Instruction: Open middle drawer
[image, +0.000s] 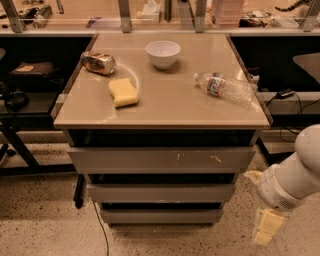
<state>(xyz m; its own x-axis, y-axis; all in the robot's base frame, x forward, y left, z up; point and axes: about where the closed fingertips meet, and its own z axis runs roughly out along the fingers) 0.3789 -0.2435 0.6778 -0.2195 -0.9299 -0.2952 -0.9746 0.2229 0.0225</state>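
My arm (296, 172) runs off the right edge, so its upper part is cut off. My claw (265, 227) hangs low in the bottom right corner, a pale yellowish shape near the floor; whether it is apart or together I cannot tell. It sits to the right of the cabinet, apart from every drawer front. The middle drawer (160, 193) lies between the wider scratched front (160, 159) above and the narrowest front (160, 216) below, its inside hidden. On the tabletop (170, 107) sit a white bowl (163, 53), a can (98, 63), a yellow sponge (123, 92) and a plastic bottle (225, 86) on its side.
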